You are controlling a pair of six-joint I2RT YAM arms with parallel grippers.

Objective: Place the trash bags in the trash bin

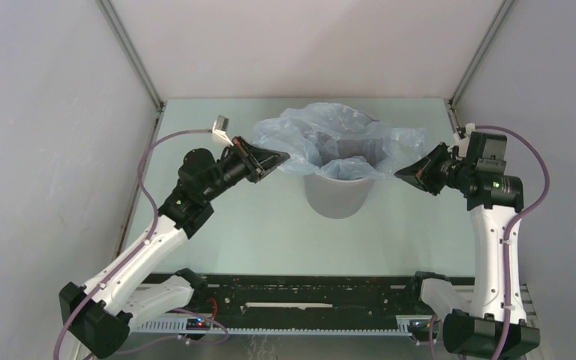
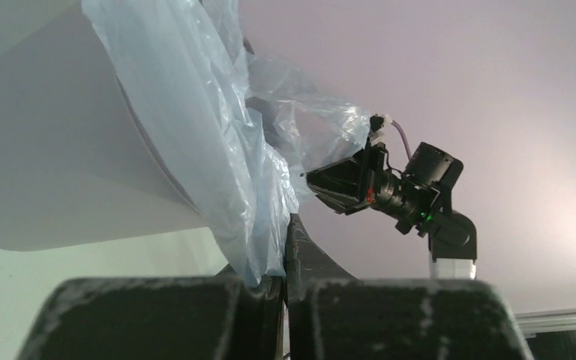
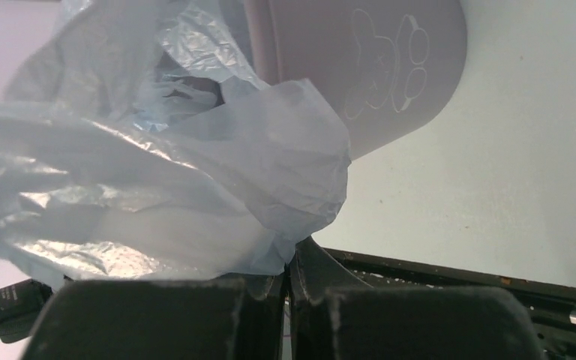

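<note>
The left tool [image 1: 276, 159] is pinched narrow on the left edge of the pale blue trash bag [image 1: 322, 131]. The bag drapes over the mouth of the grey trash bin [image 1: 335, 196], upright mid-bench [image 1: 255, 232]. The right tool [image 1: 403, 172] is clamped on the bag's right edge.

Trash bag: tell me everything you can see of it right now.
The trash bag is thin, translucent pale blue film, wrinkled all over. Its mouth is spread open over the rim of the grey trash bin, its middle sagging inside and its edges billowing wider than the bin. The left hand and right hand each pinch an opposite edge.
</note>
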